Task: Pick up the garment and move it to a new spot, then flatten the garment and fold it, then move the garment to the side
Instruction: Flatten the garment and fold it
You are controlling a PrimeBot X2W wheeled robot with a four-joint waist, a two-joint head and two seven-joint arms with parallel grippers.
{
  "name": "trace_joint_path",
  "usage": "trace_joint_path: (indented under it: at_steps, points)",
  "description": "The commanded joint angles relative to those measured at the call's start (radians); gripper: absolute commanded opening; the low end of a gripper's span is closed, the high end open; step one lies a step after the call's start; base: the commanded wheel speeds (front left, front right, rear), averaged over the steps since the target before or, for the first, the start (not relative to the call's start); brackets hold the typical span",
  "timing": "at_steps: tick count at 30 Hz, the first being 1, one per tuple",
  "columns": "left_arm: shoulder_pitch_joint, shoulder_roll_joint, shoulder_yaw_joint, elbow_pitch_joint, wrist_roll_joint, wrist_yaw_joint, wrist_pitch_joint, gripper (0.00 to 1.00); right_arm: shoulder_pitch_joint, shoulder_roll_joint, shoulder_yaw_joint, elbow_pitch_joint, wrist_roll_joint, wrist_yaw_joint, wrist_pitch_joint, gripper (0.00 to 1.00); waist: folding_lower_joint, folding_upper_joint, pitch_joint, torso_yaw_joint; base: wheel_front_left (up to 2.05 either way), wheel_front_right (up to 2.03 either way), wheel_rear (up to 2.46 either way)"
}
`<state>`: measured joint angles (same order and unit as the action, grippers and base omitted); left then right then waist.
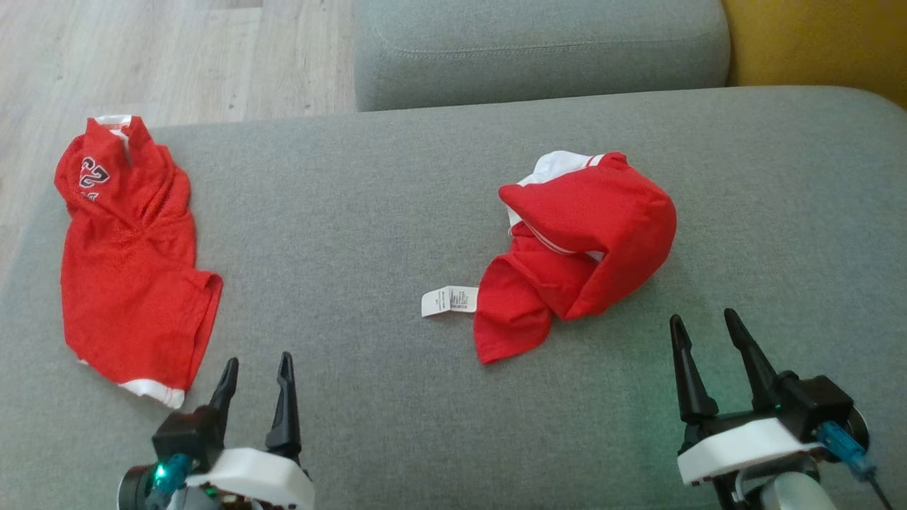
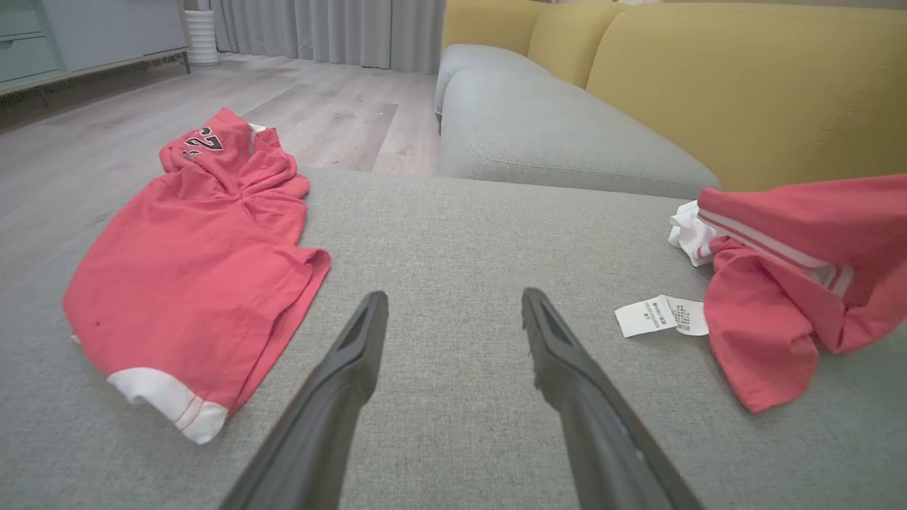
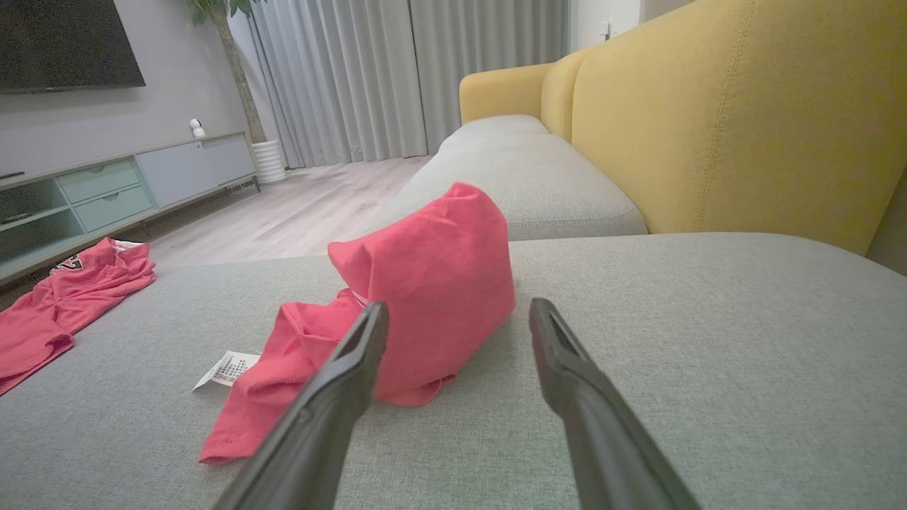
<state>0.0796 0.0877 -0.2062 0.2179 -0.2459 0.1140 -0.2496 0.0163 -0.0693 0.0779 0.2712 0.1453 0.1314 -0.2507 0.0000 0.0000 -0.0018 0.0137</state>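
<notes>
A crumpled red garment with white trim (image 1: 577, 241) lies bunched on the grey sofa seat, its white care label (image 1: 448, 300) sticking out to the left. It also appears as the red garment (image 2: 793, 283) at the right of the left wrist view and the red garment (image 3: 418, 297) ahead in the right wrist view. A second red garment with a number print (image 1: 127, 262) lies spread at the seat's left end. My left gripper (image 1: 256, 372) is open at the lower left, near that second garment's white hem. My right gripper (image 1: 701, 327) is open just right of and below the crumpled one, not touching it.
The grey seat cushion (image 1: 368, 205) stretches between the two garments. Another grey cushion (image 1: 538, 49) lies beyond it, with a yellow backrest (image 3: 744, 113) at the right. Wooden floor (image 1: 163, 57) drops off past the left and far-left edge. A TV cabinet (image 3: 106, 191) stands across the room.
</notes>
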Motion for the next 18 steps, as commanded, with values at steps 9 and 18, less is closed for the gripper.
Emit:
trace_joint_path:
  at_steps: [9, 18]
  points:
    - [-0.016, -0.022, 0.079, -0.009, 0.048, -0.036, -0.012, 1.00, -0.013, -0.001, 0.022, -0.025, -0.009, -0.001, -0.011, 1.00, 0.0000, 0.0000, -0.007, 0.009, 0.00, 0.00, 0.00]
    - [-0.011, -0.032, 0.095, -0.001, 0.070, -0.055, -0.012, 1.00, -0.013, -0.001, 0.028, -0.023, -0.006, -0.001, -0.011, 1.00, 0.0000, 0.0000, -0.010, 0.013, 0.00, 0.00, 0.00]
